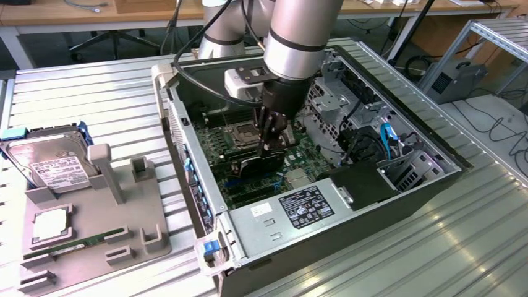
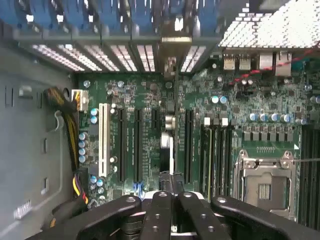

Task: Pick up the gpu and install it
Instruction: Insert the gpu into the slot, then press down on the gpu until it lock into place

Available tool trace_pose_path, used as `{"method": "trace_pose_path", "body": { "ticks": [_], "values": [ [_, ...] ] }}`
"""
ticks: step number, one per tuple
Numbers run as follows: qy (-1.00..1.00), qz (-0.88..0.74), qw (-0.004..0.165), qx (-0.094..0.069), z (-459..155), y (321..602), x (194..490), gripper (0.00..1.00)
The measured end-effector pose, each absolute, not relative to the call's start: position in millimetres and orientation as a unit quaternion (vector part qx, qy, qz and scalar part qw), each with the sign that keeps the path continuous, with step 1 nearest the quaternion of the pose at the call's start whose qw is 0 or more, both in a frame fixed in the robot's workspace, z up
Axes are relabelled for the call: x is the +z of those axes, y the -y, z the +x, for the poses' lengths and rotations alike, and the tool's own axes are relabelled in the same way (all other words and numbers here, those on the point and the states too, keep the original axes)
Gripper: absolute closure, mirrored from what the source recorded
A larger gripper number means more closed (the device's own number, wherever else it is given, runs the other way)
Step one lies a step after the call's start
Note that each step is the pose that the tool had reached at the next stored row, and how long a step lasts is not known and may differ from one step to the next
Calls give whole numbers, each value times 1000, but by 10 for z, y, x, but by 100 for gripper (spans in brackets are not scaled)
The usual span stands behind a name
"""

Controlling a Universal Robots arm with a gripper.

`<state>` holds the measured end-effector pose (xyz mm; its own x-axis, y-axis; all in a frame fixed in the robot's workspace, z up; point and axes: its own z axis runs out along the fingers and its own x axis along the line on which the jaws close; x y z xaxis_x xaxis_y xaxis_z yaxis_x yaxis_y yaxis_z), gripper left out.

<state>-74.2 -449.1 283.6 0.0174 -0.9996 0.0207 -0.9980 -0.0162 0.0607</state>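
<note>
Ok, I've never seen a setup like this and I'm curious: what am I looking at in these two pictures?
The silver tube is a robot arm reaching into an open computer case that lies on a ribbed metal table. One picture comes from a camera off the arm, the other from a camera on its wrist, looking down past the hand at the green motherboard. The hand is closed on the upper edge of the gpu, a thin black card standing on edge over the board's slots. Whether it pinches or just touches it, I can't tell. Beside the case, a grey tray holds a hard drive and a memory stick.
</note>
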Motion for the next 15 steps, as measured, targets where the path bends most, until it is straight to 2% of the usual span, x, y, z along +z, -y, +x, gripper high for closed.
{"method": "trace_pose_path", "body": {
  "ticks": [15],
  "values": [
    [701,713,29,-14,-757,4491,2834,89]
  ]
}}
